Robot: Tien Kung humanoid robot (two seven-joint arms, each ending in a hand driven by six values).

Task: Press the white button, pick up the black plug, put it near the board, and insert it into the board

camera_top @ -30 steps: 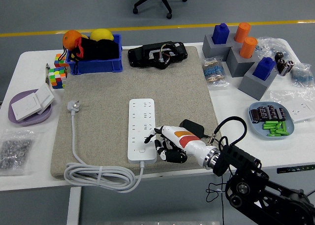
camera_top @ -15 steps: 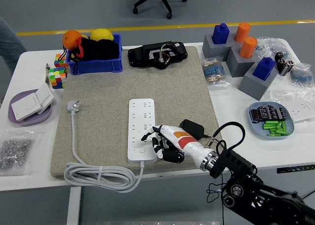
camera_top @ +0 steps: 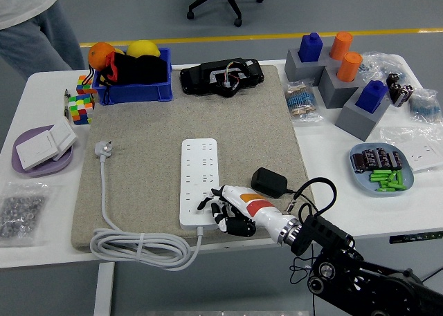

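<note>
A white power strip (camera_top: 199, 180) lies lengthwise on the beige mat (camera_top: 152, 129), its button end nearest me. My right hand (camera_top: 223, 209) reaches in from the lower right, with one finger stretched to the strip's near right corner and the others curled under; it holds nothing. I cannot tell whether the fingertip touches the button. The black plug (camera_top: 268, 182) rests on the mat just right of the hand, and its black cable loops back toward my arm. The left arm is out of view.
The strip's white cord (camera_top: 138, 245) coils at the mat's near left, ending in a grey plug (camera_top: 104, 149). A purple plate (camera_top: 41, 151) with white switches and a blue bin (camera_top: 131, 74) are at left. Grey blocks (camera_top: 339, 81) and a blue dish (camera_top: 383, 168) are at right. A person (camera_top: 34, 19) stands far left.
My right hand has slid left and a little nearer along the strip's near end, uncovering the black plug. A person has walked into view at the top left.
</note>
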